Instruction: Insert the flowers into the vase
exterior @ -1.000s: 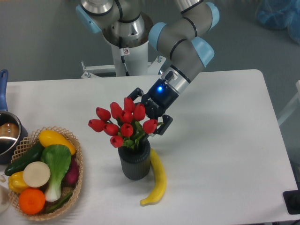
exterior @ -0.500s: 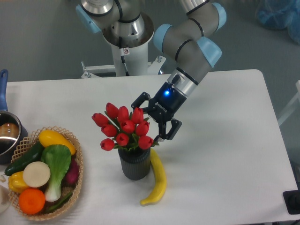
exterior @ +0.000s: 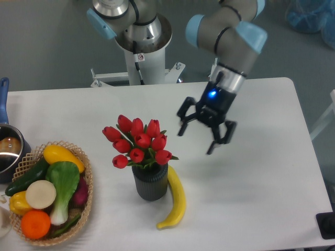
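The flowers' stems are hidden inside the vase. The pot is cut by the left edge — only part of its rim and blue handle show. The gripper's fingertips blur.

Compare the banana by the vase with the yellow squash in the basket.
The banana is long, slim and curved; the yellow squash is shorter and plumper. The banana lies on the table against the vase; the squash sits in the wicker basket among other vegetables. Both are yellow.
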Available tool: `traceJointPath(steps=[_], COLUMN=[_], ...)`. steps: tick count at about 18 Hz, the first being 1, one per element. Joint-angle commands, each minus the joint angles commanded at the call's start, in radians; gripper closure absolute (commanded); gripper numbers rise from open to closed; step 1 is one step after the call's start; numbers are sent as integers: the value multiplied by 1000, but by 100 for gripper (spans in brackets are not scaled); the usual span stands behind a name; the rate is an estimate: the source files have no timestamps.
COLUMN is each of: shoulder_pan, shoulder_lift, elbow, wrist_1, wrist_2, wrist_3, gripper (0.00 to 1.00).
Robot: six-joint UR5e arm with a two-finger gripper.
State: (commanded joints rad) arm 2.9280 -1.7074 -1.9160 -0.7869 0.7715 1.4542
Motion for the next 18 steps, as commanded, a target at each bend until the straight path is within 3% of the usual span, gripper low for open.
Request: traceJointPath(steps=[4, 7, 15, 18], shoulder_pan=[131, 178, 206, 217], shoulder_lift=[6, 5, 15, 34], elbow=[63, 104, 156, 167], wrist_1=[-2, -2, -8, -44], wrist_2=[50, 156, 383, 462], wrist_3=[0, 5, 17, 29], gripper=[0, 0, 0, 0])
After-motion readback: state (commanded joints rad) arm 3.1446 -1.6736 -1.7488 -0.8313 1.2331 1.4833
